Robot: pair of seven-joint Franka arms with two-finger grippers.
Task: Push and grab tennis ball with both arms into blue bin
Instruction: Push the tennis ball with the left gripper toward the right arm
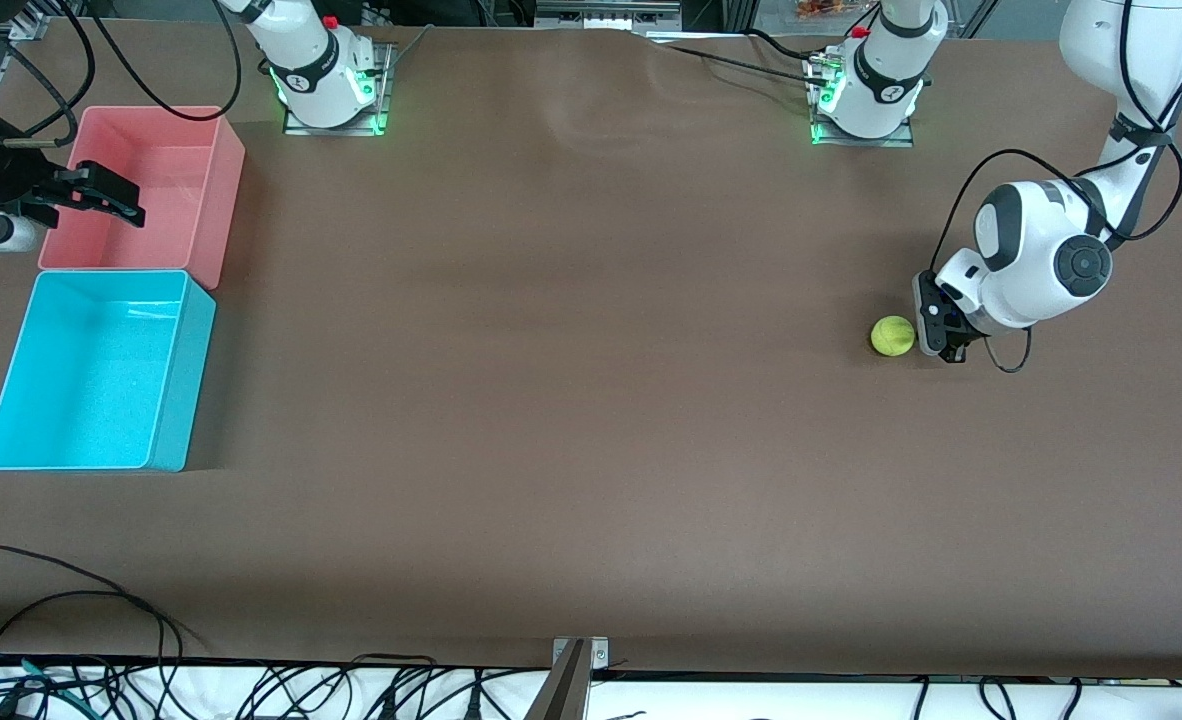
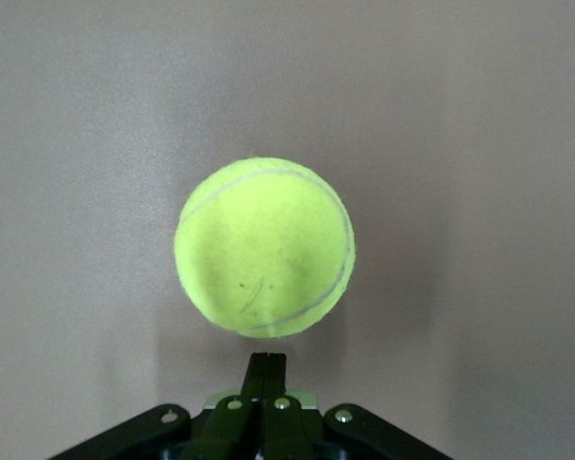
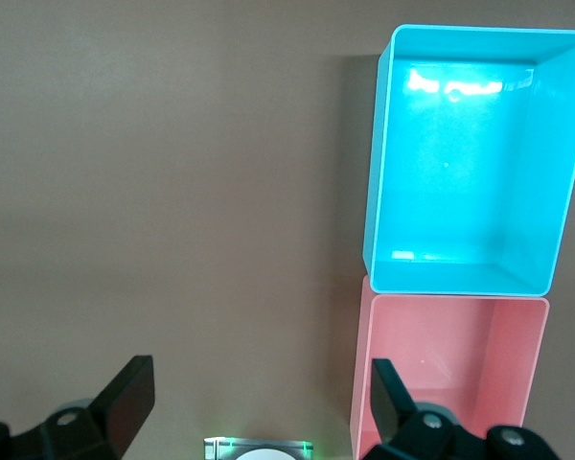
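The tennis ball (image 1: 892, 336) lies on the brown table toward the left arm's end. My left gripper (image 1: 923, 328) is low at the table right beside the ball, on the side away from the bins. In the left wrist view its fingers (image 2: 268, 369) are shut together and empty, with the ball (image 2: 264, 247) just ahead of the tips. The blue bin (image 1: 187, 385) stands empty at the right arm's end of the table and also shows in the right wrist view (image 3: 376, 192). My right gripper (image 1: 134, 205) hangs open and empty over the pink bin's edge; this arm waits.
A pink bin (image 1: 223, 200) of the same shape stands touching the blue bin, farther from the front camera; it also shows in the right wrist view (image 3: 441, 369). Both arm bases (image 1: 331, 95) (image 1: 863, 100) stand along the table's back edge. Cables lie along the front edge.
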